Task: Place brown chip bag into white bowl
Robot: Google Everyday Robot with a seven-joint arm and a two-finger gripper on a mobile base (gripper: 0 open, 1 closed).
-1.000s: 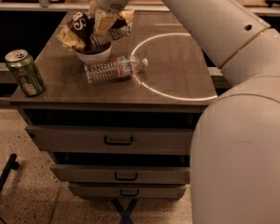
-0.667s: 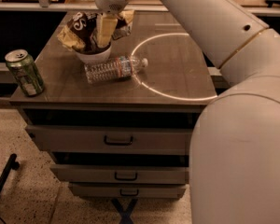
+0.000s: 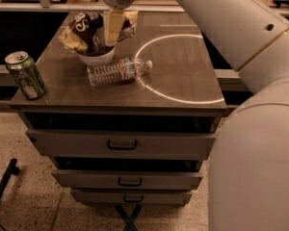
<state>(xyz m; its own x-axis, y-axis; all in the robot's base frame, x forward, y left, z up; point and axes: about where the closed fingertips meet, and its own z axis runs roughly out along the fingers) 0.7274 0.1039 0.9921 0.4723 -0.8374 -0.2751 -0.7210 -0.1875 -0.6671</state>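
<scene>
Arm casing [image 3: 241,42], pale and rounded, is seen filling the right side of the view, reaching from the near right corner up and across to the far left. Beneath it, a dark bench [image 3: 183,66] is set on a speckled floor [image 3: 38,201], and three drawers [image 3: 120,144] with dark handles are stacked in its near face. A thin bright ring of light [image 3: 178,98] is traced across the right half of the bench top. A clear plastic water bottle [image 3: 113,72] is laid on its side near the middle of the top, cap to the right, with its cap end touching the left edge of the ring. The brown chip bag [image 3: 84,25] is found just beyond the bottle at the far left, crumpled and resting in the white bowl [image 3: 97,58], with its ends spilling over the rim to left and right. The bowl is stood on the bench just behind the bottle. A green can [image 3: 25,75] is stood upright at the near left corner, well apart from the bowl. The gripper [image 3: 111,40] is held directly over the bowl, pointed down into the middle of the bag; whether the bag is gripped cannot be told.
</scene>
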